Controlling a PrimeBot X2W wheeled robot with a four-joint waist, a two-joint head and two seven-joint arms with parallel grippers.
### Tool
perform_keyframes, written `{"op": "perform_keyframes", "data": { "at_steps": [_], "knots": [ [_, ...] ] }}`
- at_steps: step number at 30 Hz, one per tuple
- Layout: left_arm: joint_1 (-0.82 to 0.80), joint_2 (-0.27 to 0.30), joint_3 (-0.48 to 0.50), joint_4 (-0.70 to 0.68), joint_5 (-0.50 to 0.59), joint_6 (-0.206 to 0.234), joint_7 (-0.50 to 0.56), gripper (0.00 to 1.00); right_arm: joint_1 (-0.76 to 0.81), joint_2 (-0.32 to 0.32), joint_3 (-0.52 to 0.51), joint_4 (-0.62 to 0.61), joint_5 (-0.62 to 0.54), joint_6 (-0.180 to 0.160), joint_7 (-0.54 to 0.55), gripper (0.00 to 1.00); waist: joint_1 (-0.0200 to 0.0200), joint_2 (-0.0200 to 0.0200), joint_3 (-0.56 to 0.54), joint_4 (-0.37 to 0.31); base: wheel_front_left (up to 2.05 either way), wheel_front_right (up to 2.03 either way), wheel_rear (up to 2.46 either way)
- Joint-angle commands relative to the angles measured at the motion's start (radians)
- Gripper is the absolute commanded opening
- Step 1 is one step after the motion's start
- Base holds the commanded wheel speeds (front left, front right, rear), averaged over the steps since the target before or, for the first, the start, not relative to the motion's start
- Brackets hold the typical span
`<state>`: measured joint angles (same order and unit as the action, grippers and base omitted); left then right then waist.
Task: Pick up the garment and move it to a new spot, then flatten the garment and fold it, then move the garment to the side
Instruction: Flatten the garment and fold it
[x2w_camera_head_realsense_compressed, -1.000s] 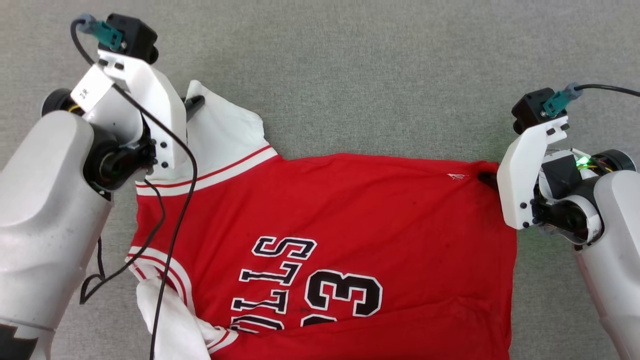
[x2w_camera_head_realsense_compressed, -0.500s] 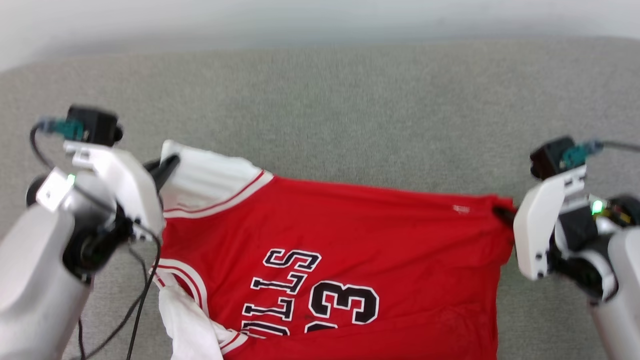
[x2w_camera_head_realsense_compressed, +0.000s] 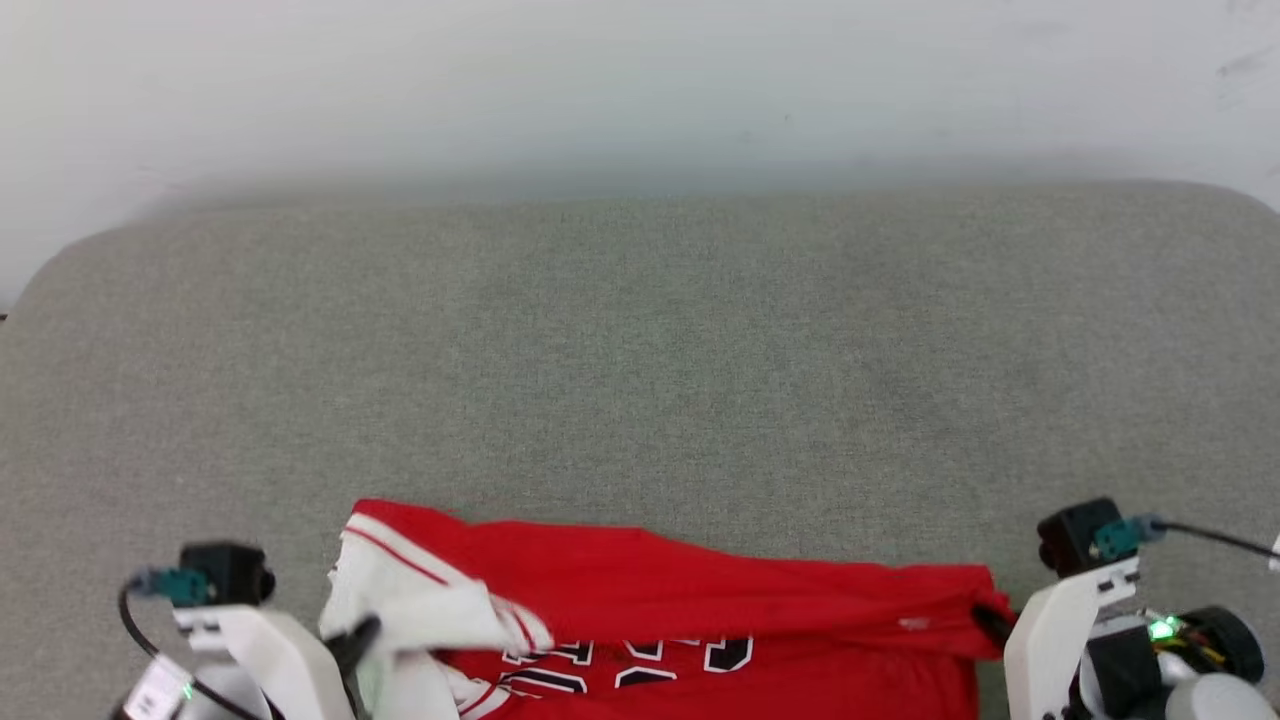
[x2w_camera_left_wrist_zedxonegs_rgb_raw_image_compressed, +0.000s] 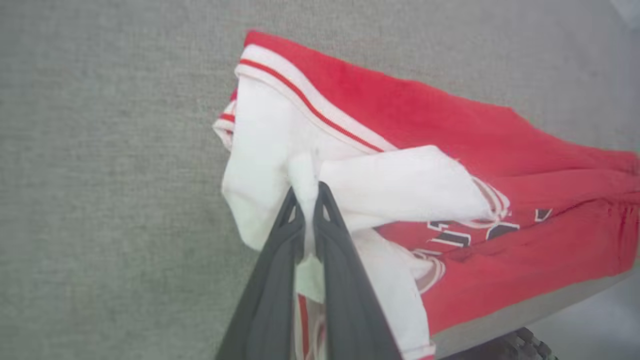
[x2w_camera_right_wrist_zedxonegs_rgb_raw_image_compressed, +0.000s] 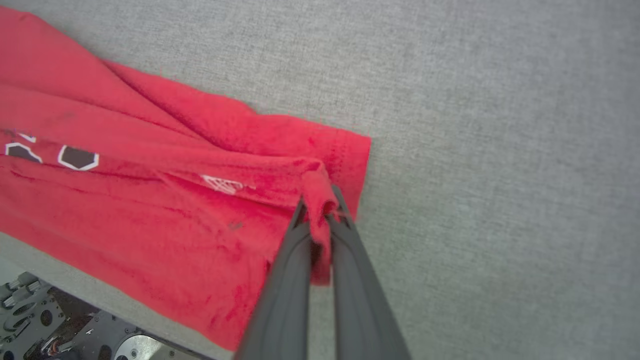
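Observation:
The garment (x2w_camera_head_realsense_compressed: 680, 590), a red jersey with white sleeves and black-and-white lettering, lies bunched along the near edge of the grey table, its far edge folded over toward me. My left gripper (x2w_camera_head_realsense_compressed: 365, 632) is shut on the white sleeve (x2w_camera_left_wrist_zedxonegs_rgb_raw_image_compressed: 300, 175) at the garment's left end. In the left wrist view the dark fingers (x2w_camera_left_wrist_zedxonegs_rgb_raw_image_compressed: 280, 250) pinch a fold of white cloth. My right gripper (x2w_camera_head_realsense_compressed: 988, 622) is shut on the red hem corner (x2w_camera_right_wrist_zedxonegs_rgb_raw_image_compressed: 320, 195) at the right end, with red cloth caught between the fingers (x2w_camera_right_wrist_zedxonegs_rgb_raw_image_compressed: 350, 260).
The grey fabric-covered table (x2w_camera_head_realsense_compressed: 640, 350) stretches away behind the garment to a pale wall (x2w_camera_head_realsense_compressed: 640, 80). The table's near edge (x2w_camera_left_wrist_zedxonegs_rgb_raw_image_compressed: 515, 315) lies just beneath the hanging part of the garment, with parts of the robot's base (x2w_camera_right_wrist_zedxonegs_rgb_raw_image_compressed: 45, 325) below it.
The camera has tilted up, so the wall now shows. Both grippers have drawn the garment's far edge toward me, folding it over the lettering.

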<state>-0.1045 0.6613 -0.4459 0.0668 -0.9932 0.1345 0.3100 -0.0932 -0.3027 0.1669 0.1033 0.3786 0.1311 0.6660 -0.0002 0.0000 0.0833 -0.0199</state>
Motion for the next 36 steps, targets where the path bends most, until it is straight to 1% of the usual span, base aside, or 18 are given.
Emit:
{"op": "perform_keyframes", "data": {
  "at_steps": [1,7,8,9,10,11,12,13,14,17,19,23,27,28,32,36],
  "knots": [
    [0.050,-0.016,-0.011,-0.001,-0.017,0.010,-0.003,0.00,0.029,0.019,-0.007,0.011,-0.017,-0.001,-0.032,0.00,0.0002,0.0000,-0.012,-0.003,0.00,0.00,0.00],
    [0.146,-0.059,-0.034,0.031,-0.046,0.015,-0.026,0.00,0.120,0.083,-0.043,0.070,-0.031,-0.001,-0.099,0.00,0.0002,0.0000,-0.033,-0.003,0.00,0.00,0.00],
    [0.152,-0.066,-0.035,0.042,-0.047,0.013,-0.033,0.00,0.134,0.097,-0.046,0.081,-0.019,-0.001,-0.106,0.05,0.0002,0.0000,-0.034,-0.002,0.00,0.00,0.00],
    [0.155,-0.069,-0.038,0.053,-0.047,0.009,-0.038,0.00,0.144,0.104,-0.048,0.087,-0.018,-0.001,-0.117,0.21,0.0002,0.0000,-0.036,-0.002,0.00,0.00,0.00],
    [0.154,-0.075,-0.038,0.063,-0.047,0.005,-0.046,0.00,0.147,0.109,-0.053,0.085,-0.024,-0.001,-0.141,0.86,0.0002,0.0000,-0.037,-0.001,0.00,0.00,0.00],
    [0.146,-0.080,-0.035,0.075,-0.041,0.001,-0.059,0.07,0.152,0.124,-0.062,0.087,-0.017,-0.001,-0.162,1.00,0.0002,0.0000,-0.037,0.000,0.00,0.00,0.00],
    [0.136,-0.085,-0.034,0.087,-0.037,-0.003,-0.069,0.38,0.158,0.132,-0.065,0.087,-0.016,-0.001,-0.181,1.00,0.0002,0.0000,-0.038,0.000,0.00,0.00,0.00],
    [0.127,-0.092,-0.035,0.095,-0.032,-0.014,-0.081,0.98,0.158,0.137,-0.078,0.080,-0.021,-0.001,-0.211,1.00,0.0002,0.0000,-0.038,0.001,0.00,0.00,0.00],
    [0.117,-0.098,-0.035,0.100,-0.026,-0.019,-0.095,1.00,0.155,0.146,-0.086,0.074,-0.018,-0.001,-0.238,1.00,0.0002,0.0000,-0.039,0.002,0.00,0.00,0.00],
    [0.087,-0.110,-0.030,0.111,0.002,-0.036,-0.149,1.00,0.151,0.167,-0.103,0.045,-0.017,-0.001,-0.325,1.00,0.0002,0.0000,-0.046,0.005,0.00,0.00,0.00],
    [0.069,-0.119,-0.025,0.109,0.029,-0.037,-0.200,1.00,0.154,0.174,-0.111,0.021,-0.015,-0.001,-0.364,1.00,0.0002,0.0000,-0.051,0.006,0.00,0.00,0.00],
    [0.038,-0.128,-0.018,0.101,0.086,-0.045,-0.299,1.00,0.162,0.176,-0.133,-0.026,-0.001,-0.001,-0.384,1.00,0.0002,0.0000,-0.062,0.007,0.00,0.00,0.00],
    [0.020,-0.134,-0.008,0.084,0.143,-0.035,-0.395,1.00,0.178,0.169,-0.195,-0.062,-0.007,-0.001,-0.315,1.00,0.0002,0.0000,-0.069,0.007,0.00,0.00,0.00],
    [0.020,-0.134,-0.008,0.084,0.143,-0.035,-0.395,1.00,0.178,0.169,-0.195,-0.062,-0.007,-0.001,-0.315,1.00,0.0002,0.0000,-0.069,0.007,0.00,0.00,0.00],
    [0.009,-0.146,-0.001,0.065,0.201,-0.022,-0.500,1.00,0.201,0.146,-0.260,-0.094,-0.011,-0.001,-0.186,1.00,0.0002,0.0000,-0.069,0.014,0.00,0.00,0.00],
    [0.012,-0.167,0.013,0.035,0.274,0.002,-0.559,1.00,0.228,0.143,-0.289,-0.127,-0.010,-0.001,-0.052,1.00,0.0002,0.0000,-0.064,0.025,0.00,0.00,0.00]
  ]
}}
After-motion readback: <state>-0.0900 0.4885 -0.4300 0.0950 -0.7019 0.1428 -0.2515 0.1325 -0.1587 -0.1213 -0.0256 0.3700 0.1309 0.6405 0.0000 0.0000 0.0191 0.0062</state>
